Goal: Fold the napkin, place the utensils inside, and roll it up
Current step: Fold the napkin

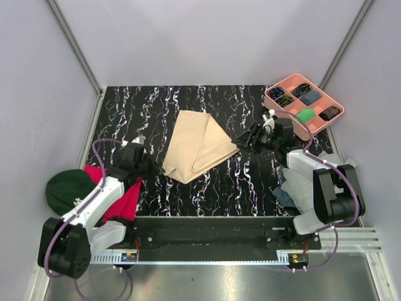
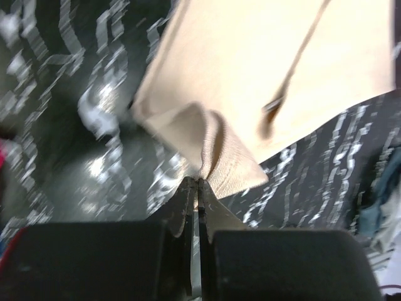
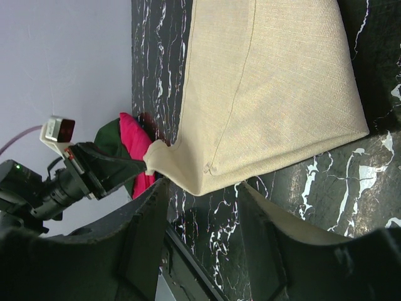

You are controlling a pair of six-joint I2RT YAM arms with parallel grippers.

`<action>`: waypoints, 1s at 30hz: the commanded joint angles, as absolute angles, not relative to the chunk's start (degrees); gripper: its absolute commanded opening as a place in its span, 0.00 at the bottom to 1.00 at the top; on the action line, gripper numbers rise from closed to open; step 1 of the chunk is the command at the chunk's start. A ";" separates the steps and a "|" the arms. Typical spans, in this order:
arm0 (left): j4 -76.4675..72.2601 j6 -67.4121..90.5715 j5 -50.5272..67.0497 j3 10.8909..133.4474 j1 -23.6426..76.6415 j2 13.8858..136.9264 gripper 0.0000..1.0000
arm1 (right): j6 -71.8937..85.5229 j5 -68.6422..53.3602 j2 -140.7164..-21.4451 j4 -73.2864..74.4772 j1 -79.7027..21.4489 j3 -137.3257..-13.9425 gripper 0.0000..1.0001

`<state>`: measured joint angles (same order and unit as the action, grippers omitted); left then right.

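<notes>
The beige napkin [image 1: 197, 144] lies on the black marbled table [image 1: 244, 182], partly folded with one layer over another. My left gripper [image 1: 160, 168] is shut on the napkin's near-left corner. In the left wrist view the cloth [image 2: 269, 63] bunches up right at the closed tips of that gripper [image 2: 199, 182]. My right gripper [image 1: 240, 143] stands open at the napkin's right corner. In the right wrist view its fingers [image 3: 202, 185] straddle bare table just short of the napkin's edge [image 3: 282, 94] and hold nothing. The utensils are out of view.
A pink compartment tray [image 1: 333, 100] with small items stands at the back right. A red cloth [image 1: 128, 200] and a dark green cloth [image 1: 67, 188] lie beside the left arm. Grey and blue cloths [image 1: 291, 188] lie under the right arm. Grey walls close in three sides.
</notes>
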<state>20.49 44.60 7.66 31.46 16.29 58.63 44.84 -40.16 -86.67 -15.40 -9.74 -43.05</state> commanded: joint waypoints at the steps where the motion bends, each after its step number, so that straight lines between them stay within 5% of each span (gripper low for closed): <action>1: 8.10 42.37 11.25 39.79 17.75 64.85 0.00 | 45.44 -40.69 -85.78 -17.84 -9.40 -43.60 0.56; 16: 0.35 39.82 16.96 63.09 28.91 94.37 0.00 | 45.70 -38.85 -84.99 -17.84 -9.32 -42.63 0.56; 30: 3.69 32.00 20.13 78.74 32.87 109.07 0.00 | 46.05 -38.15 -85.60 -18.46 -8.97 -41.92 0.56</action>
